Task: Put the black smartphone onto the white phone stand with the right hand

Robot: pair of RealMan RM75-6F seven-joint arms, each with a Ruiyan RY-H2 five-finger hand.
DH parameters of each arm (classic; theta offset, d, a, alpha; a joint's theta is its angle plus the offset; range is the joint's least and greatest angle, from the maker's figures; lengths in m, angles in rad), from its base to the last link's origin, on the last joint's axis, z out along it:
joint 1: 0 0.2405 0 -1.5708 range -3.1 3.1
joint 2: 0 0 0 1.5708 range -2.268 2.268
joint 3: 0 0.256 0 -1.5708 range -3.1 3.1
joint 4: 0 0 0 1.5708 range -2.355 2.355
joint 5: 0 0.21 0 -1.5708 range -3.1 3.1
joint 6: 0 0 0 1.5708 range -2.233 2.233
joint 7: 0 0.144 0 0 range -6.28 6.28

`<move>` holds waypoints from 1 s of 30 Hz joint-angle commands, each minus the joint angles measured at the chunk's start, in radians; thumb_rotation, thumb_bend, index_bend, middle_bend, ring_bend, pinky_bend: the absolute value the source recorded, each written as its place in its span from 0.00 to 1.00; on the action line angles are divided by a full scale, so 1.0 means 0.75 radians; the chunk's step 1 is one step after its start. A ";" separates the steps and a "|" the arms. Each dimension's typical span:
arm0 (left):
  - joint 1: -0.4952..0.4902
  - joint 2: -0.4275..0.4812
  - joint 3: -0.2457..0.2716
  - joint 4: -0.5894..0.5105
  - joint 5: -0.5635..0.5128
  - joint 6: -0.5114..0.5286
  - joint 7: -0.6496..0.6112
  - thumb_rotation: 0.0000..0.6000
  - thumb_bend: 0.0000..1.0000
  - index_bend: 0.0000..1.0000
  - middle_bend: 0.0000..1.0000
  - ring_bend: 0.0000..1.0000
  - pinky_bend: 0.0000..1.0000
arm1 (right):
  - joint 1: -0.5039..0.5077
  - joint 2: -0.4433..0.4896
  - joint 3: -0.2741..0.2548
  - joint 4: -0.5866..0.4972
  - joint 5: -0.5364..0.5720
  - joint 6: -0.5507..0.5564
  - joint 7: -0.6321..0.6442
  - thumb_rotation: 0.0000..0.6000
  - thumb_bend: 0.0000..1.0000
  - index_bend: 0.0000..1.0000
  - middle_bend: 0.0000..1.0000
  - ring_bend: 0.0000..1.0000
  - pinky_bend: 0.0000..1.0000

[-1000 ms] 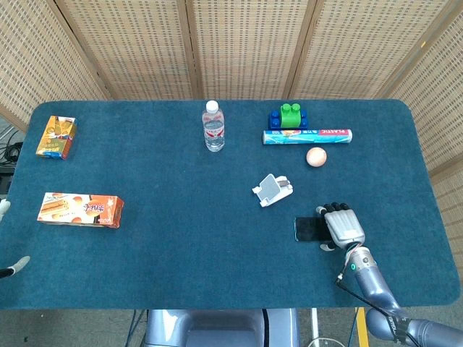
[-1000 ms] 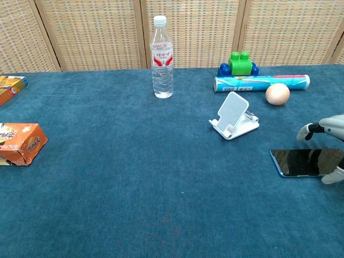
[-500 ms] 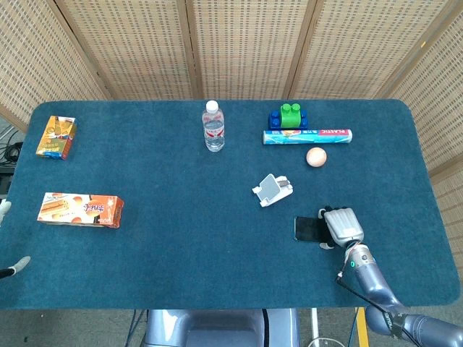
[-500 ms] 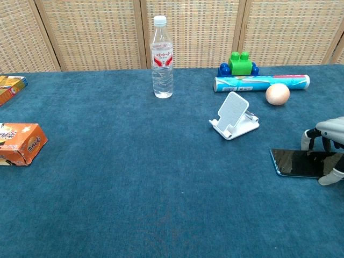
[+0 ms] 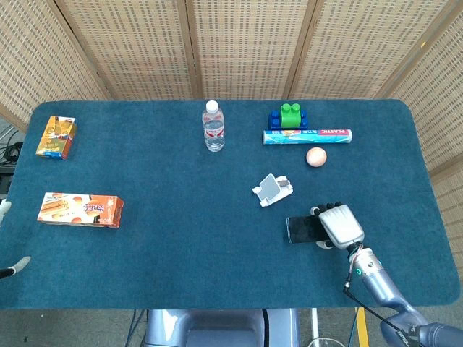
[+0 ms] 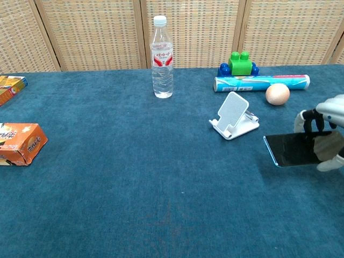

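Note:
The black smartphone point(image 5: 301, 229) point(image 6: 293, 149) hangs a little above the blue cloth, screen up and tilted. My right hand point(image 5: 338, 225) point(image 6: 324, 137) grips its right end, fingers over the far edge and thumb under the near edge. The white phone stand point(image 5: 272, 189) point(image 6: 233, 116) stands empty to the phone's upper left, a short gap away. Of my left hand point(image 5: 6, 238), only pale fingertips show at the left edge of the head view; I cannot tell how they are set.
Behind the stand lie a pale egg point(image 5: 316, 156) point(image 6: 277, 94), a blue plastic-wrap roll point(image 5: 307, 136) point(image 6: 262, 83) and a green-and-blue block point(image 5: 287, 116). A water bottle point(image 5: 213, 126) point(image 6: 162, 57) stands mid-back. Two orange snack boxes point(image 5: 80, 210) point(image 5: 56, 136) lie at the left.
My right hand closed on the smartphone, lifted it off the cloth and carried it slightly left, toward the stand. The stand and the other objects did not move.

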 commanded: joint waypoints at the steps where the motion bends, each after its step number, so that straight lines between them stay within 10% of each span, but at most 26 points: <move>1: 0.000 0.001 0.001 0.002 0.001 -0.001 -0.004 1.00 0.00 0.00 0.00 0.00 0.00 | 0.018 0.098 0.002 -0.086 -0.175 0.142 -0.171 1.00 0.44 0.49 0.55 0.51 0.42; 8: -0.001 0.006 0.000 0.003 0.001 -0.001 -0.019 1.00 0.00 0.00 0.00 0.00 0.00 | 0.145 0.186 0.091 -0.224 -0.290 0.094 -0.705 1.00 0.44 0.49 0.55 0.51 0.42; 20: -0.012 0.029 0.005 0.012 0.005 -0.028 -0.081 1.00 0.00 0.00 0.00 0.00 0.00 | 0.397 0.058 0.238 -0.310 -0.014 -0.253 -1.712 1.00 0.44 0.49 0.55 0.51 0.42; 30: -0.042 0.048 -0.002 0.009 -0.022 -0.089 -0.116 1.00 0.00 0.00 0.00 0.00 0.00 | 0.562 -0.069 0.251 -0.269 0.309 -0.324 -1.990 1.00 0.44 0.49 0.55 0.51 0.42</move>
